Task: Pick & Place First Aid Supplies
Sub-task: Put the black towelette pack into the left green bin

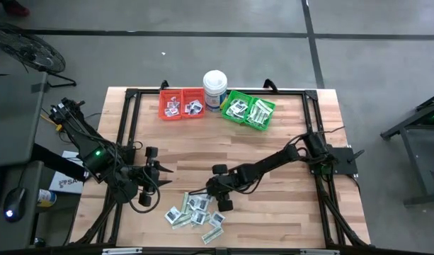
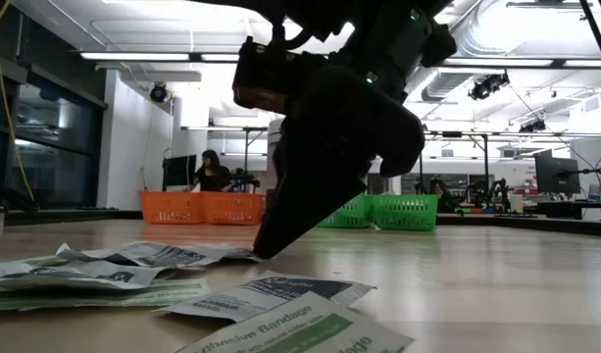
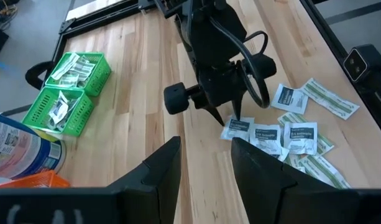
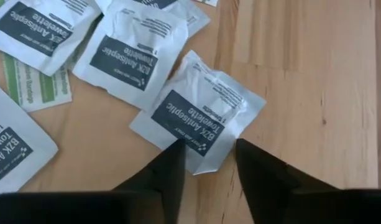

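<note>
right pincer (image 4: 206,158) | pinching crinkled square white towelette packet (image 4: 199,112) | wood table (image 4: 314,74)

Beyond the pale wooden table (image 2: 516,284) lies a bright white-walled hall with long ceiling strip lights (image 2: 148,56), dark windows (image 2: 30,147) on one side, a monitor (image 2: 558,175) on a far bench, a person (image 2: 212,172) seemingly seated, and a grey floor (image 1: 202,49) crossed by dark lines.

The packets (image 1: 195,211) lie in a heap at the near edge of the bench (image 1: 287,205), the four bins (image 1: 181,103) and the tub (image 1: 215,88) stand far behind them.
</note>
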You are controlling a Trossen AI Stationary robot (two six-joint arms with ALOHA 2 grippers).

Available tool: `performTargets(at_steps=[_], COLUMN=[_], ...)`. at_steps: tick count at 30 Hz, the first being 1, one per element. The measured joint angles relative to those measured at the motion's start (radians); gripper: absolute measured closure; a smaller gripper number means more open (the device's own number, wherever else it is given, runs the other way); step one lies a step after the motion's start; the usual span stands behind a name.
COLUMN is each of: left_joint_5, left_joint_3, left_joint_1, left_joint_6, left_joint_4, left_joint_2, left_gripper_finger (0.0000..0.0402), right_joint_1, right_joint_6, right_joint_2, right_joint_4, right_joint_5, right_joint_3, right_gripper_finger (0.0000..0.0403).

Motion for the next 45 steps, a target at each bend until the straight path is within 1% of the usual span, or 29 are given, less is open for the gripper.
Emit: performTargets(at_steps=[10,12,17,20,25,31,34,38,41,45], left_joint_5=[0.001,0.001,0.001,0.001,0.0,-0.009,-0.019,-0.037,-0.058,-0.113], left_joint_3=[0.0,0.0,0.0,0.0,0.0,0.0,0.0,0.0,0.0,0.0], left_joint_1=[0.0,0.0,0.0,0.0,0.0,0.0,0.0,0.0,0.0,0.0], left_joint_6=[0.0,0.0,0.0,0.0,0.0,0.0,0.0,0.0,0.0,0.0], left_joint_4=[0.002,0.002,0.002,0.002,0.0,0.007,0.005,0.001,0.0,-0.002], left_joint_2=[0.0,0.0,0.0,0.0,0.0,0.0,0.0,0.0,0.0,0.0], left_gripper_finger=[0.0264,0.0264,0.0264,0.0264,0.0264,0.0264,0.0264,0.0264,0.0264,0.0264], right_joint_1=[0.0,0.0,0.0,0.001,-0.009,-0.067,-0.126,-0.24,-0.342,-0.478], right_joint_6=[0.035,0.036,0.12,0.152,0.202,0.245,0.246,0.246,0.242,0.228], right_joint_2=[0.001,0.001,-0.013,-0.042,-0.126,-0.263,-0.344,-0.415,-0.443,-0.442], right_joint_4=[-0.032,-0.033,-0.036,-0.055,-0.165,-0.332,-0.396,-0.476,-0.51,-0.517], right_joint_5=[0.012,0.012,0.024,0.03,0.065,0.101,0.125,0.132,0.112,0.053], right_joint_3=[-0.002,-0.003,-0.003,-0.008,-0.014,-0.01,-0.008,-0.008,-0.008,-0.008], right_gripper_finger=[0.0384,0.0397,0.0401,0.0401,0.0402,0.0402,0.0403,0.0403,0.0403,0.0403])
